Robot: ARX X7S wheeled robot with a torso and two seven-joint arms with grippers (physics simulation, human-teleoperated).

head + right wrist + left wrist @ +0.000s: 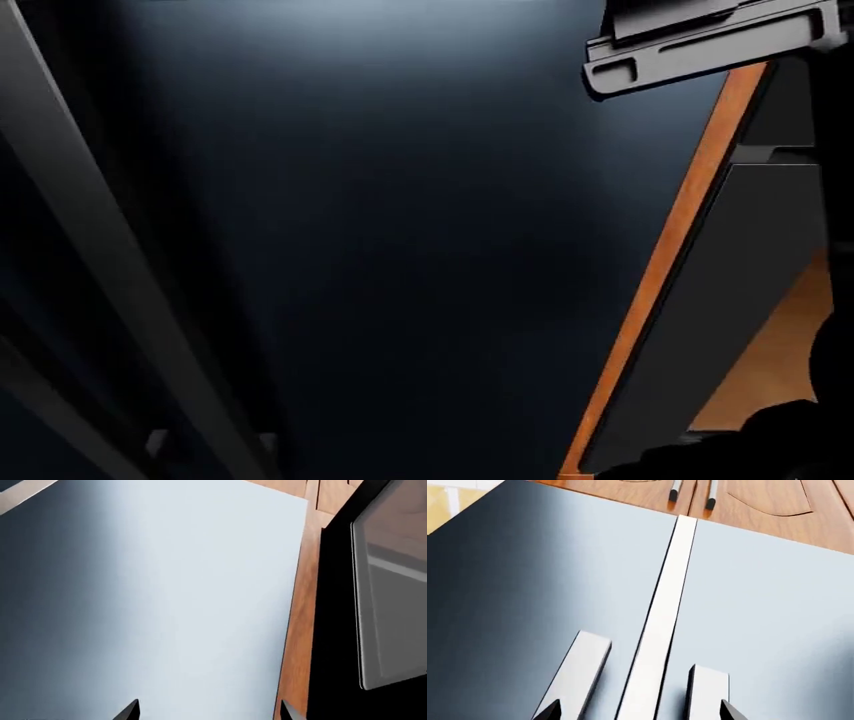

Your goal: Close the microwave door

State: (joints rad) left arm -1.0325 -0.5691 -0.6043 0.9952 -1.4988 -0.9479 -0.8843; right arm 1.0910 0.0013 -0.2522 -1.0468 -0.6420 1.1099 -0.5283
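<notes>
Left wrist view. The left gripper [638, 714] shows only as two dark fingertips [548, 711] at the frame edge, set wide apart with nothing between them. It faces a large grey steel appliance front [514, 580], divided by a pale vertical strip [662, 615]; two pale bar handles [579, 672] lie either side of that strip, close to the fingertips. Beyond the steel surface are wooden cabinet doors [760, 505] with two slim metal pulls [675, 490].

Head view. A dark steel panel [400, 250] fills most of the frame at very close range. To its right runs a narrow orange-brown wooden edge [667, 270], then a dark glossy panel [747, 300], which may be the microwave; this cannot be told for certain. A grey robot part [707, 45] shows at upper right. Neither gripper can be identified here.

Right wrist view. The right gripper [210, 711] shows two dark tips spread wide, holding nothing. It faces a pale steel surface [167, 590]. Beside that, past a wooden strip [300, 630], the black microwave [333, 630] stands with its glass-fronted microwave door [393, 595] angled outward, open.
</notes>
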